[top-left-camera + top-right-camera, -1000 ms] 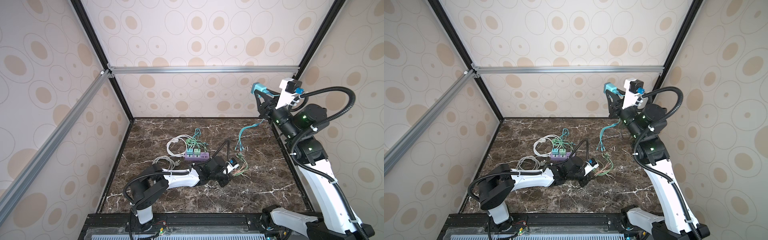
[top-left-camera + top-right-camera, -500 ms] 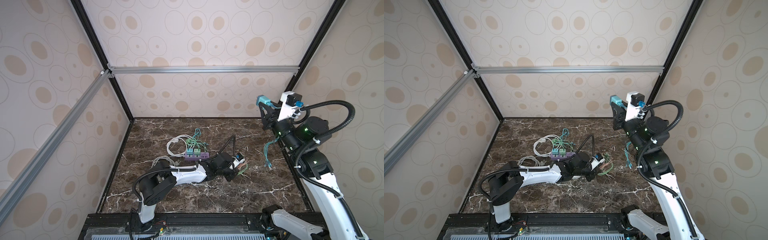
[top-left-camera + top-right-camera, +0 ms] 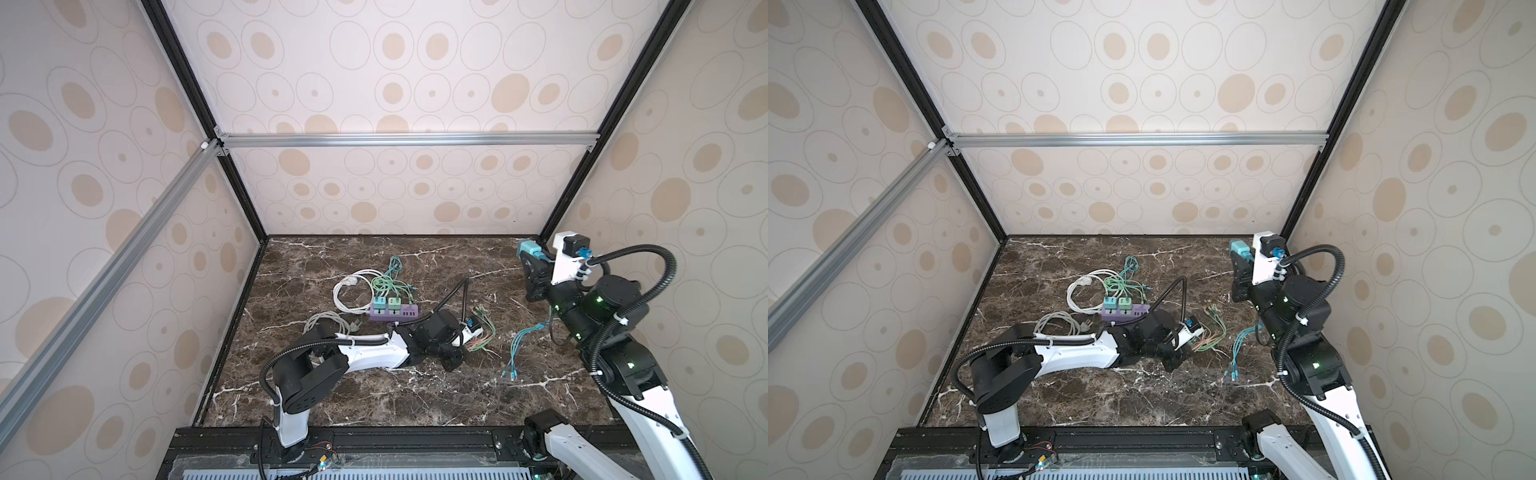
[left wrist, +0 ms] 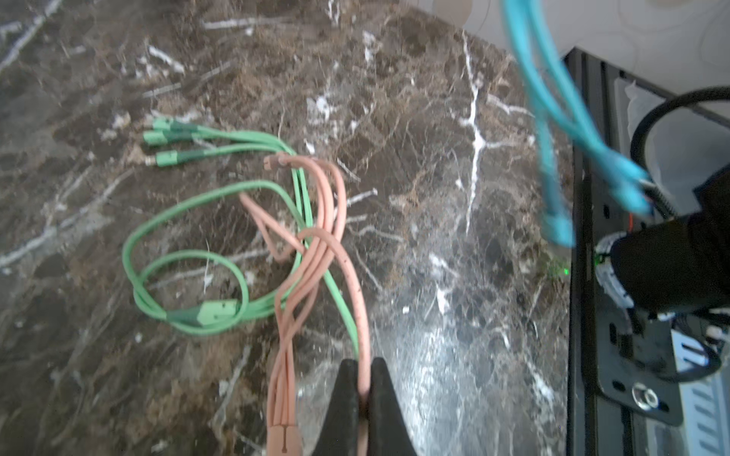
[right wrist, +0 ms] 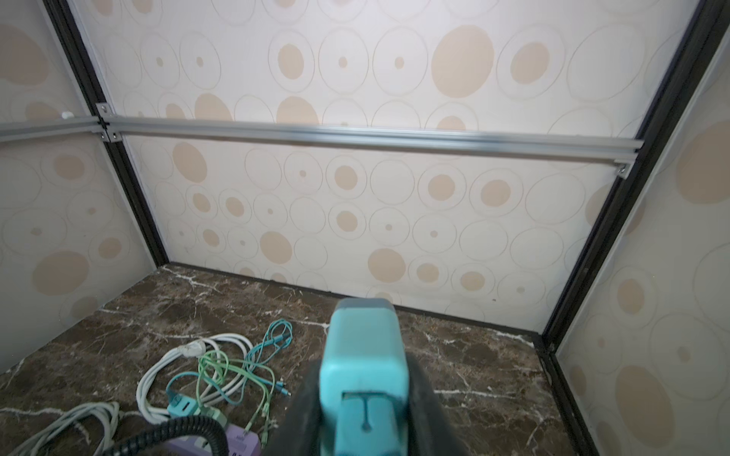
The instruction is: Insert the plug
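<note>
Currently the right claw (image 5: 365,381) grasps the teal plug (image 5: 363,351), the left claw (image 4: 363,369) pinches a pink cable (image 4: 356,292).

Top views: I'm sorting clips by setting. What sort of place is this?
Probably a robot test enclosure: beige circle-patterned wall panels in a black-and-aluminium frame, a dark marble-look tabletop, and white-and-black robot arms, left and right, on a black base rail.
</note>
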`<state>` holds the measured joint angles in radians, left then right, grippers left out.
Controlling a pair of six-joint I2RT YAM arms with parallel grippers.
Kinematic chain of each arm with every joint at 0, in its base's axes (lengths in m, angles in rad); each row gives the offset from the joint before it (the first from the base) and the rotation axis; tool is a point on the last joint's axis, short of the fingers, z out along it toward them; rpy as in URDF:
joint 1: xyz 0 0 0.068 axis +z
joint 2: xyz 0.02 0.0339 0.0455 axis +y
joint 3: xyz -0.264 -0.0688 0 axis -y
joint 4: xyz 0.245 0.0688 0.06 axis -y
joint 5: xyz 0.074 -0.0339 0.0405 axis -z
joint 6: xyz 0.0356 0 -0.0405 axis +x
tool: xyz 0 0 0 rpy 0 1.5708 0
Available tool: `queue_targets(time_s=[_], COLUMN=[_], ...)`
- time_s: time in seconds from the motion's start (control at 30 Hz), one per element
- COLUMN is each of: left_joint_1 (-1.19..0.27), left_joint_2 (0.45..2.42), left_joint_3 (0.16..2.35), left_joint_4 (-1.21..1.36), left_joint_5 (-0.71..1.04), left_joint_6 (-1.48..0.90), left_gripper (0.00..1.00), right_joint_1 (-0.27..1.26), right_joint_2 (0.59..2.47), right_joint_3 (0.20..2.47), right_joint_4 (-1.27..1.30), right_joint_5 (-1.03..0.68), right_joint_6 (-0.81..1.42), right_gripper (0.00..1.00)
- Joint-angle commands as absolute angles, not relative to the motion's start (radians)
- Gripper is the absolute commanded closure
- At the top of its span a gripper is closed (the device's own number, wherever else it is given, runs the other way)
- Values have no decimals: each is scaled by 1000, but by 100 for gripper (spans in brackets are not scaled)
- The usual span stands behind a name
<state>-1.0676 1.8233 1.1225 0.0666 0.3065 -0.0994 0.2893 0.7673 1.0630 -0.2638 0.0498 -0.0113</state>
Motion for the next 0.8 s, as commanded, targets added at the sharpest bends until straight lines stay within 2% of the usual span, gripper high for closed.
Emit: queue_targets(time_s=[0.0,0.3,0.4,0.53,0.6,0.77], left_joint_1=[-1078,-1077,-1078,-1070,-1049,-930], left_joint_2=[1759,1683,1610,1448,1366,1196], left_joint_3=[1123,1117,1097,1030,1000,927], left_joint_4=[-26,-220,-213,-104,-63,-33], left_joint_5=[309,338,351,297,264,207], left_joint_6=[-22,113,111,50,3,-158], left_gripper=[91,69,63,38,32,27], right_joint_1=[285,286,285,285,285,285], right_joint_2=[772,864,898,952,986,1086], right_joint_3=[1024,987,985,982,983,973], right_joint_4=[-272,-360,-394,-423,-427,-403], right_joint_5=[15,-84,-133,-227,-277,-400], right_joint_6=[20,12,-6,-65,-97,-189], right_gripper=[81,82,82,81,81,80])
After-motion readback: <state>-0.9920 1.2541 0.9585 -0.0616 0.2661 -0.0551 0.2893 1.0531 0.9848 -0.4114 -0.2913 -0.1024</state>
